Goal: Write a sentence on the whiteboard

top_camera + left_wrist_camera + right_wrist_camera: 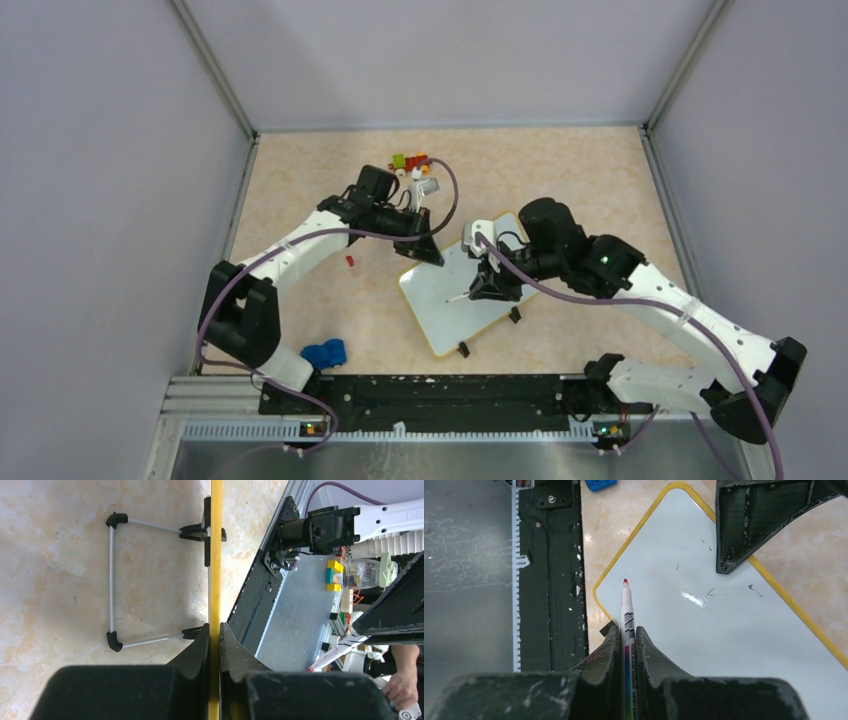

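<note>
The whiteboard (pixel 455 298) stands tilted on its wire stand at mid-table, white face up inside a yellow rim (pixel 215 555). My left gripper (pixel 428 252) is shut on its far edge; in the left wrist view the jaws (pixel 215 627) pinch the rim edge-on. My right gripper (pixel 490 288) is shut on a white marker (pixel 626 607) whose red tip (pixel 625 581) points at the board's face (pixel 704 625) near its rim; I cannot tell if the tip touches. No sentence shows on the board, only a few small dark flecks (pixel 710 592).
A blue block (pixel 323 353) lies near the left arm's base and a small red piece (pixel 349 261) sits left of the board. Coloured blocks (pixel 410 161) stand at the back. The black rail (pixel 440 392) runs along the near edge.
</note>
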Robot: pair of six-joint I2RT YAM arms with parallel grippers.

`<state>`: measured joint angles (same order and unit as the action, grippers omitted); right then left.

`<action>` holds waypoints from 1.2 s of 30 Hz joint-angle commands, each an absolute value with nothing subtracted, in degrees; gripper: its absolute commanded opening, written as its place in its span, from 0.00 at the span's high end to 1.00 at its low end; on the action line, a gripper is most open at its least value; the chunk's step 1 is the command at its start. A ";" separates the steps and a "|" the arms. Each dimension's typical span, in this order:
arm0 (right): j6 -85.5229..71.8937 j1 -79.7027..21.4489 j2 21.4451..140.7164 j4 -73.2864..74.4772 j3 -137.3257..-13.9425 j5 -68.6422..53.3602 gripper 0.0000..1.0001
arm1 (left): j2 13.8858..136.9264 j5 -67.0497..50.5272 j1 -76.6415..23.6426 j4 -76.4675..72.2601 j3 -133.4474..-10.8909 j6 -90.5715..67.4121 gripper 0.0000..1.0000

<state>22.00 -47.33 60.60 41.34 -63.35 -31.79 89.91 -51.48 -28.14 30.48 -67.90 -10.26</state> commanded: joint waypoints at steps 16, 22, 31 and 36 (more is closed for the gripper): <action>18.62 -52.46 65.42 18.17 -58.06 -18.68 1.00 | 93.23 -54.21 -27.08 28.23 -67.54 -5.64 1.00; 19.05 -53.60 65.65 17.64 -56.64 -18.94 1.00 | 92.81 -54.34 -26.52 27.04 -67.15 -6.92 1.00; 17.80 -55.11 67.74 17.42 -59.47 -15.20 1.00 | 93.44 -54.81 -26.57 26.53 -67.09 -7.28 1.00; 17.54 -55.11 68.34 17.30 -60.56 -13.39 1.00 | 93.46 -55.02 -26.57 26.54 -66.98 -7.07 1.00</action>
<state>18.17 -54.65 67.72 19.51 -56.49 -15.46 92.20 -56.36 -26.61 27.18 -67.68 -9.08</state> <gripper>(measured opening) 0.087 0.100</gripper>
